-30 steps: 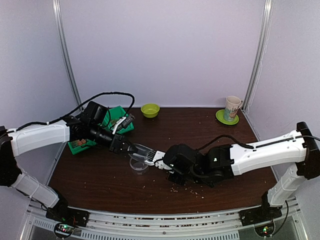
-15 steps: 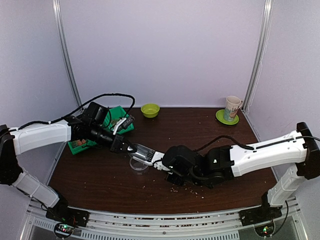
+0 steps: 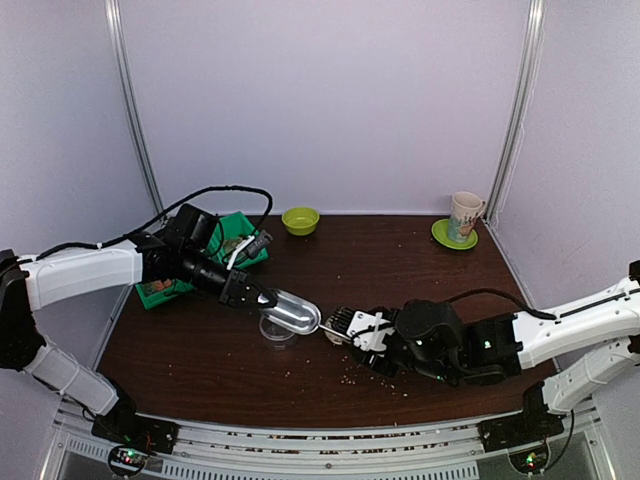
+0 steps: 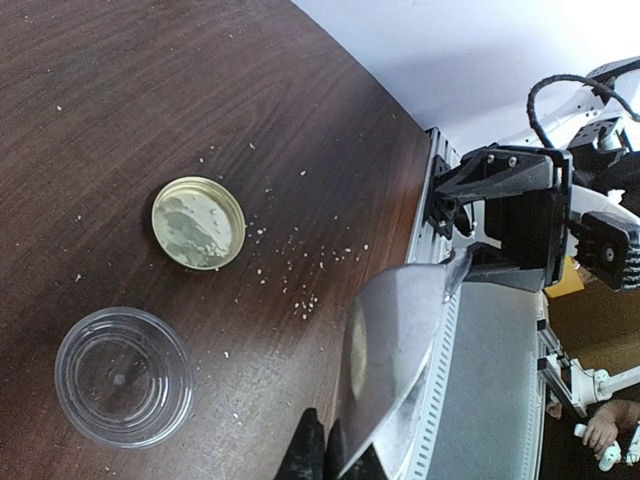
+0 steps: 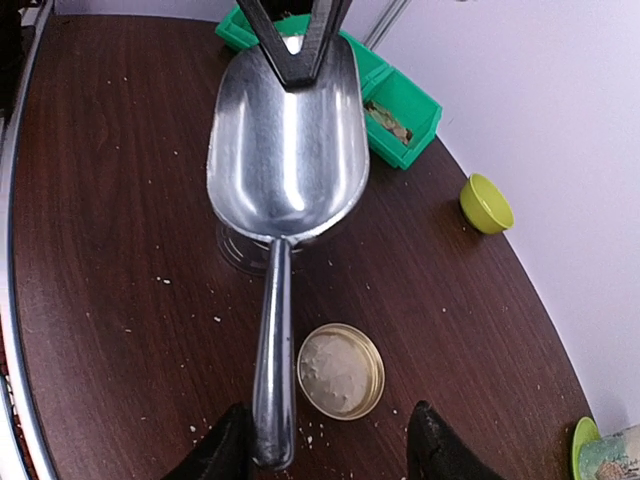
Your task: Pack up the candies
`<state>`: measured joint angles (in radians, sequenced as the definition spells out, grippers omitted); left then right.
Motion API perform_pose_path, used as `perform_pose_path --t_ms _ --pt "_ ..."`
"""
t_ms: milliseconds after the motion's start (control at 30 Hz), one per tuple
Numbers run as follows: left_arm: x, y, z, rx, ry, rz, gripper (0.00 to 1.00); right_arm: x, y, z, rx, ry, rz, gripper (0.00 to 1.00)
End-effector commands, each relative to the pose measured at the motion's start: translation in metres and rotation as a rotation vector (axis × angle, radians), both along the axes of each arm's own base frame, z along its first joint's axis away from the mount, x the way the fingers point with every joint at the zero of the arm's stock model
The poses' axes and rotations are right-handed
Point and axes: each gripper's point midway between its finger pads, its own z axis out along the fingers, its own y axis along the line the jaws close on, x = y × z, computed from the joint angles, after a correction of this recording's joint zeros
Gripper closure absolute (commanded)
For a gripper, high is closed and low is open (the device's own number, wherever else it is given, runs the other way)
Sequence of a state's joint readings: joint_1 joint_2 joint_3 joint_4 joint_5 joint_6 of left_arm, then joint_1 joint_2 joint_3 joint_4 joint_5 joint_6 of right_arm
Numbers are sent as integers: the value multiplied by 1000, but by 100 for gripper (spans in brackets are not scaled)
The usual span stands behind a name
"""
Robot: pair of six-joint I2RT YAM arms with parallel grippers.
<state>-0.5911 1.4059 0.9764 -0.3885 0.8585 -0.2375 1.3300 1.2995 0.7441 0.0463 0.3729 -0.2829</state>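
A metal scoop (image 3: 296, 312) hangs empty over a clear plastic tub (image 3: 277, 331). My left gripper (image 3: 262, 297) is shut on the far rim of the scoop's bowl (image 5: 285, 140); the pinching fingers (image 5: 296, 45) show in the right wrist view, and the left wrist view (image 4: 325, 442) shows them too. My right gripper (image 5: 330, 450) is open, and the scoop's handle (image 5: 272, 350) lies just inside its left finger, unclamped. A gold lid (image 5: 341, 370) lies between the fingers on the table. The candies (image 3: 236, 243) sit in a green bin (image 3: 222, 225) at the back left.
The tub (image 4: 124, 375) and the lid (image 4: 198, 222) lie side by side among pale crumbs. A lime bowl (image 3: 300, 219) stands at the back centre. A mug (image 3: 465, 215) on a green saucer stands at the back right. A second green bin (image 3: 160, 290) is at the left.
My right arm has drawn back to the right, its gripper now off the scoop's bowl end. The left gripper keeps the scoop, whose bowl now shows.
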Motion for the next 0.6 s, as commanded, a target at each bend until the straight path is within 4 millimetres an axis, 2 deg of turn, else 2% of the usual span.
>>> perform_pose_path --t_ms 0,167,233,433,567 --pt "-1 -8 28 -85 -53 -35 100 -10 16 34 158 -71 106 48" --pt "-2 -9 29 -92 -49 -37 100 -13 27 45 215 -106 147 49" --pt "-2 -9 30 -97 -48 -38 100 -11 31 49 234 -115 140 55" --pt "-2 -9 32 -106 -53 -40 100 -6 44 42 219 -119 132 57" --pt "-2 -9 33 -106 -58 -38 100 -1 42 41 235 -136 88 63"
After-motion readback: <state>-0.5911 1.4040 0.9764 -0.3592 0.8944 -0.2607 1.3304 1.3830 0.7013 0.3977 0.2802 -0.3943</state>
